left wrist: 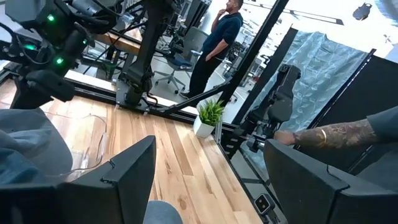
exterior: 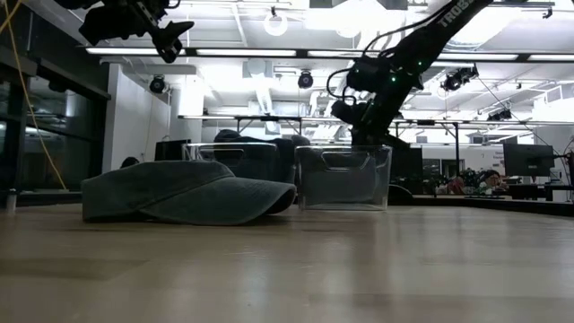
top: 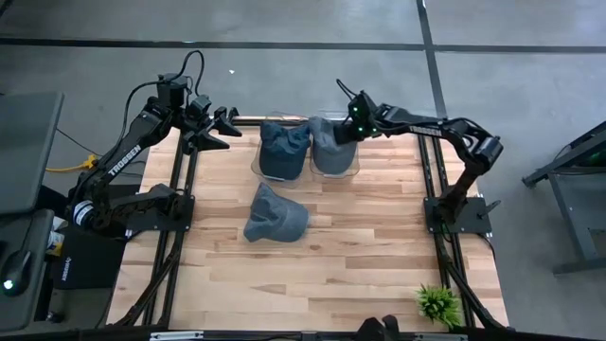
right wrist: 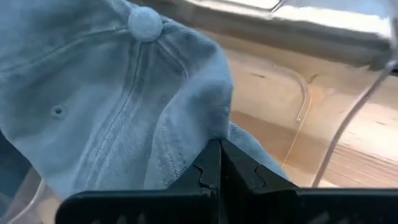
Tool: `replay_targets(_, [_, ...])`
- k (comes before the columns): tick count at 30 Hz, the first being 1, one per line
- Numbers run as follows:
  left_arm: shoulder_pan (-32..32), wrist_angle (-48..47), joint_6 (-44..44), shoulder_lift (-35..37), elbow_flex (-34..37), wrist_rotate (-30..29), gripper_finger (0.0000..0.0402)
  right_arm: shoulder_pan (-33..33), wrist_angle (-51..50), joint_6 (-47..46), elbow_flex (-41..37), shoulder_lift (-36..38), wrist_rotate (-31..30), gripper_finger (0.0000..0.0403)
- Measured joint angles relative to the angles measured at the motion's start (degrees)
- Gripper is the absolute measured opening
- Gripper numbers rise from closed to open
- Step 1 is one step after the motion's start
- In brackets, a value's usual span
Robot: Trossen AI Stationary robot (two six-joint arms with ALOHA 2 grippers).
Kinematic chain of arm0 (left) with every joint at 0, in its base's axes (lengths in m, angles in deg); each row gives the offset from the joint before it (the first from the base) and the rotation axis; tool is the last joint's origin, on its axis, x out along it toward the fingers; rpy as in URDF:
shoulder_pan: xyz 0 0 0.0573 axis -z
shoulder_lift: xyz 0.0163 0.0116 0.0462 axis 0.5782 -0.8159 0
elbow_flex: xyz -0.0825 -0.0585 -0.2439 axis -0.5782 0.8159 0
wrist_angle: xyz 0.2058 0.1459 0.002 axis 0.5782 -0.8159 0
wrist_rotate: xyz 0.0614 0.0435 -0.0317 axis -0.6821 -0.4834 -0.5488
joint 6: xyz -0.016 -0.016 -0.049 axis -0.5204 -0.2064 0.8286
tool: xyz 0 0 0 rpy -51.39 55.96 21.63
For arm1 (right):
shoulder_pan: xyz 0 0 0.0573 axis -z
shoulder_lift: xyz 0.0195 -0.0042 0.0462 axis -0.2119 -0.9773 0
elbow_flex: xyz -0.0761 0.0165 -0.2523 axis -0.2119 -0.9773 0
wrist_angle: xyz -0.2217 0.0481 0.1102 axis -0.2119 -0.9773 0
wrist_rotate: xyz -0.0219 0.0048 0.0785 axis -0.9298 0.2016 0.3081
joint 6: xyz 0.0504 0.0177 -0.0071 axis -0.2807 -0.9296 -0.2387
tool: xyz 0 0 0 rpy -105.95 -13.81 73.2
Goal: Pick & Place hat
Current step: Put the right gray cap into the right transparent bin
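Wooden table; potted plant at corner; person behind.

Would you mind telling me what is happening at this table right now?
The right gripper is shut on a grey hat in the right clear bin. A darker hat fills the left bin, and a third hat lies on the table. The left gripper hangs open, high at the table's far left.

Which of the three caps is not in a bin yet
The cap lying alone on the bare wood, nearer the table's middle. The other two sit in the clear bins at the far edge, one under the right end effector.
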Motion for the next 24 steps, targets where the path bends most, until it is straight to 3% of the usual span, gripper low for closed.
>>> replay_targets(16, [0.0,0.0,0.0,0.0,0.0,0.0,0.0273,0.4,-0.9,1.6,0.1,-2.9,2.8,0.0000])
replay_targets(24, [0.0,-0.5,0.0,0.0,0.0,0.1,0.0273,0.4,-3.9,4.5,2.2,-0.4,0.8,0.0000])
